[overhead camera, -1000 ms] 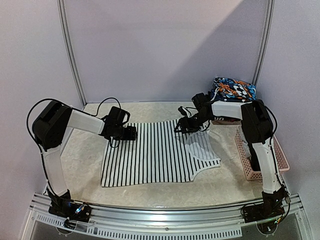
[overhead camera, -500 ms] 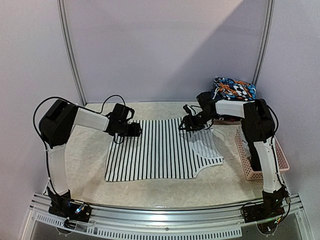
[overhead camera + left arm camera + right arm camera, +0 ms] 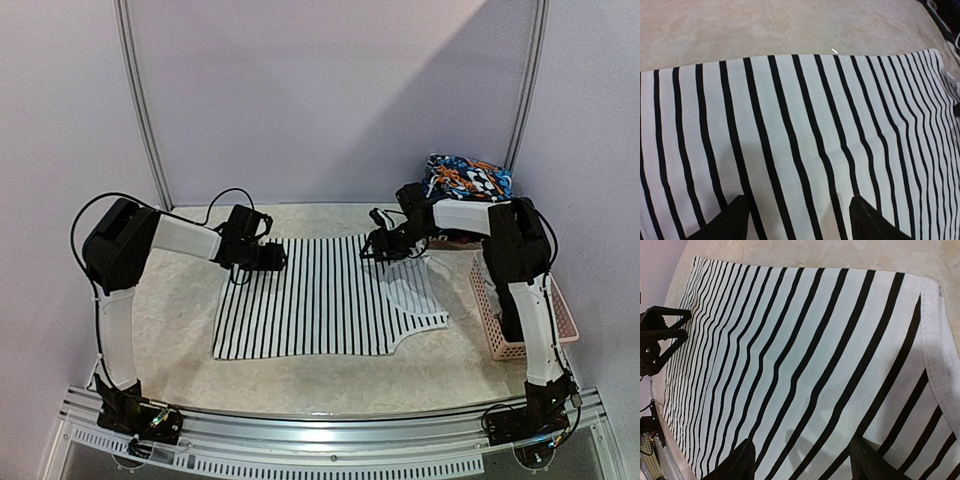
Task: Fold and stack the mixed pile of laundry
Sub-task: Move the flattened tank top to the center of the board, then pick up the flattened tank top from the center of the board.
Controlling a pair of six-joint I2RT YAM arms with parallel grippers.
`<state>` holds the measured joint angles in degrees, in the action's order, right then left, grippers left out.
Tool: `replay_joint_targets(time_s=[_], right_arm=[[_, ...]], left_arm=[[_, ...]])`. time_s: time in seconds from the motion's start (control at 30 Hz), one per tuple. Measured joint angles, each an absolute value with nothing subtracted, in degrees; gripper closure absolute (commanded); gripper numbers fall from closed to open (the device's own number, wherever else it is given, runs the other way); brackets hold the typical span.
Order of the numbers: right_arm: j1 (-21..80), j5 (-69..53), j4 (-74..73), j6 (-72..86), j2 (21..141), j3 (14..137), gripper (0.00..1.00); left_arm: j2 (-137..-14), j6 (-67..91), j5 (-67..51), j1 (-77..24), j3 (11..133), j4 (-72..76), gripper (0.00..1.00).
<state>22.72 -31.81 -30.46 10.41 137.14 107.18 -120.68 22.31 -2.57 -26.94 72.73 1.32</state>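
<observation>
A black-and-white striped garment (image 3: 310, 300) lies spread flat on the table, its white neckline part at the right. My left gripper (image 3: 270, 257) hovers low over its far left corner. In the left wrist view it (image 3: 799, 201) is open, the flat striped cloth (image 3: 790, 125) showing between the fingertips. My right gripper (image 3: 385, 245) is over the far right corner. In its own view it (image 3: 801, 442) is open too, above the striped cloth (image 3: 805, 340) near the hem. Other folded laundry lies at the back right corner of the table.
A pink lattice basket (image 3: 520, 310) stands at the right edge, behind the right arm. A folded blue-and-orange patterned cloth (image 3: 468, 178) sits at the back right corner. Metal frame posts (image 3: 140, 110) rise at the back. The left gripper (image 3: 660, 337) shows in the right wrist view.
Both grippers have moved a little to the right and farther back. The striped garment has slid slightly right with them and lies flatter.
</observation>
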Motion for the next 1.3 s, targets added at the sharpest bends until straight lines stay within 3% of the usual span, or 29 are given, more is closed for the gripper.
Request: replay_joint_targets(time_s=[0.5,1.3], right_arm=[[22.2,-31.2,-29.3,11.5,135.1,104.0,0.35],[26.0,-31.5,-26.3,14.4,119.3,94.3,0.31]], left_arm=[[-118.7,21.8,-3.3,-27.0,71.1,1.9,0.31],[-80.2,23.2,8.3,-30.4,44.0,-3.8,0.27]])
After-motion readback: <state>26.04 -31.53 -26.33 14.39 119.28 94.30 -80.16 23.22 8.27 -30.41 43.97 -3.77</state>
